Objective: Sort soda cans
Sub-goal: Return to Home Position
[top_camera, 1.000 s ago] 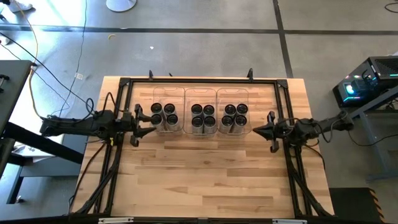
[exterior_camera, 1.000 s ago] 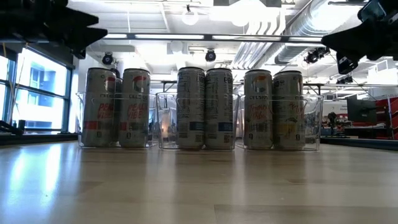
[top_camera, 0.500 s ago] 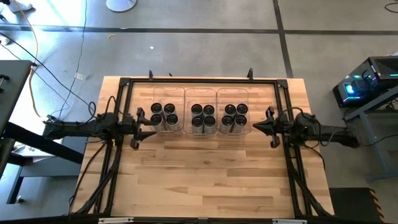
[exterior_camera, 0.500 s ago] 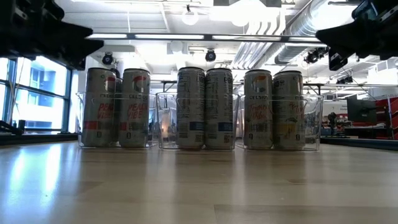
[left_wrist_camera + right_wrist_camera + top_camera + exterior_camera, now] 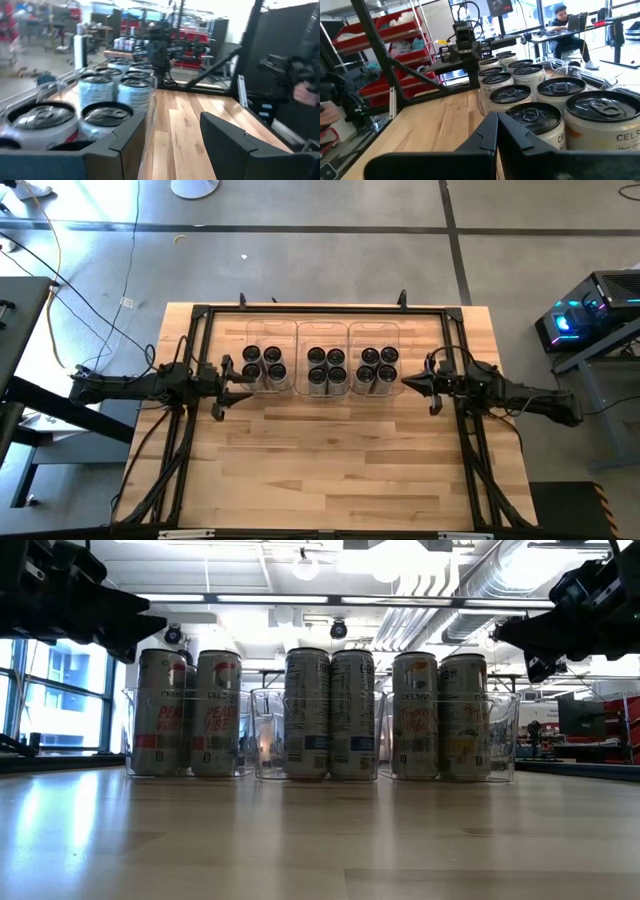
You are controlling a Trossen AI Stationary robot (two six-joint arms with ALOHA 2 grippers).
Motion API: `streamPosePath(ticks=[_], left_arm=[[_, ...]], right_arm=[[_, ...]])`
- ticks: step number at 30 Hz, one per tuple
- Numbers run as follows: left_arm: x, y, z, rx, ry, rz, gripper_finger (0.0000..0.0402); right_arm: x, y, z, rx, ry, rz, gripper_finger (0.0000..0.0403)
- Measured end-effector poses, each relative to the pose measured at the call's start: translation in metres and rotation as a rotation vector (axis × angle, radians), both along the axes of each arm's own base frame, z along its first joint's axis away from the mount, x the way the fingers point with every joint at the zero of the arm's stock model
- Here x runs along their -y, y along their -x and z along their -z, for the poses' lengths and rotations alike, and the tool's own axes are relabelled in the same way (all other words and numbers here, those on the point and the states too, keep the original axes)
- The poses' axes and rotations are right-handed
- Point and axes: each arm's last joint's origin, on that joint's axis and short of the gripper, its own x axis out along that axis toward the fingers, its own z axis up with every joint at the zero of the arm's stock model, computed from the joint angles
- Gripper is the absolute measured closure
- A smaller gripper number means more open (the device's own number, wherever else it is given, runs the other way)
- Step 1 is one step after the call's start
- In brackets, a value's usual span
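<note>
The soda cans stand upright in three clear bins in a row at the table's far middle: a left group (image 5: 263, 363), a middle group (image 5: 327, 367) and a right group (image 5: 378, 365), each of several cans resting on their bases. My left gripper (image 5: 243, 382) hovers level beside the left bin's near-left corner, open with nothing between its fingers (image 5: 172, 145). My right gripper (image 5: 404, 381) is shut, level, with its tip just off the right bin's right wall, above the can tops (image 5: 495, 131).
A black frame (image 5: 320, 310) runs round the table's far and side edges. Bare wood (image 5: 330, 460) lies between the bins and the near edge. A person (image 5: 562, 20) sits at a desk in the room beyond the table.
My right gripper has swung toward the right bin and sunk a little, its arm now trailing toward the near right. My left gripper has sunk a little beside the left bin. The cans and bins have stayed put.
</note>
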Motion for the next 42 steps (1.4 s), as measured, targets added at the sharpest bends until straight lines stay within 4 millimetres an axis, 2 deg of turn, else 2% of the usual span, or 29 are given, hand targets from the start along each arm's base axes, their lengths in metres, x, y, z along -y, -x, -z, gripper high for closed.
streamPosePath(ticks=[7, 22, 32, 42], left_arm=[[-0.0017, 0.0, 0.0002, 0.0, 0.069, -0.056, 0.0223], [-0.0006, 0.0004, 0.0003, -0.002, 0.069, -0.049, 0.0223], [-0.0007, 0.0071, -0.0066, 0.084, 0.075, -0.067, 0.0223], [-0.0033, 0.0072, -0.0064, 0.084, 0.074, -0.095, 0.0223]], right_arm=[[0.0017, -0.0014, 0.0029, -0.022, -0.139, 0.051, 0.0403], [0.0017, -0.0013, 0.0029, -0.021, -0.136, 0.053, 0.0403], [0.0015, -0.0005, 0.0019, -0.008, -0.134, 0.051, 0.0402], [0.0016, -0.0002, 0.0016, -0.003, -0.133, 0.051, 0.0402]])
